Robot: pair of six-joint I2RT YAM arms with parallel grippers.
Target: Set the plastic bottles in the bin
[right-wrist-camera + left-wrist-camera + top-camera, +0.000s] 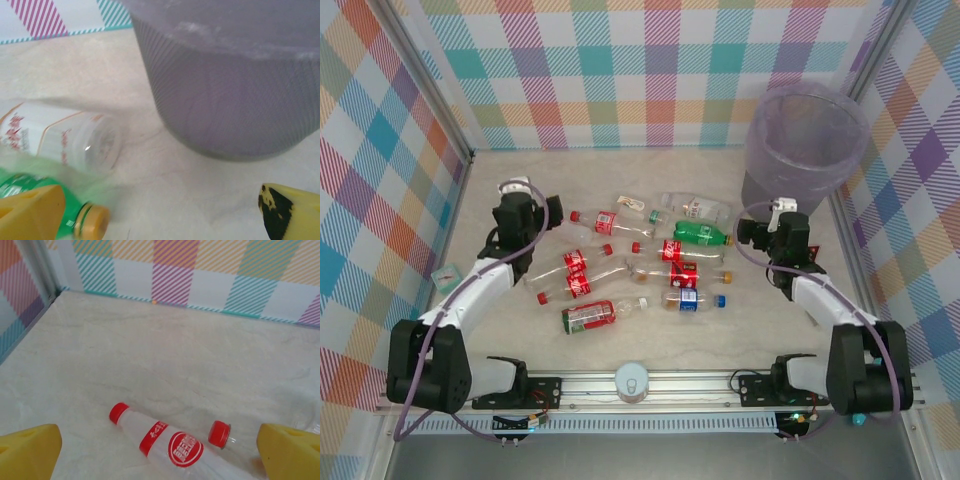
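Note:
Several plastic bottles lie across the middle of the table, among them a green one [702, 235], a blue-labelled one [690, 299] and a crushed red-labelled one [588, 316]. The bin [805, 145] stands upright at the far right. My left gripper [548, 205] is open over the table's left side. In the left wrist view, a red-capped, red-labelled bottle [165, 442] lies below and between the yellow fingers [30, 450], with a second red cap [219, 433] beside it. My right gripper [752, 228] is open just in front of the bin [230, 85]. The green bottle's orange cap [92, 220] and a clear bottle [65, 137] are to its left.
A small teal cube [447, 275] sits by the left wall. A round white object [633, 381] rests on the front rail between the arm bases. Checked walls close in the table on three sides. Bare tabletop stretches behind the bottles to the back wall.

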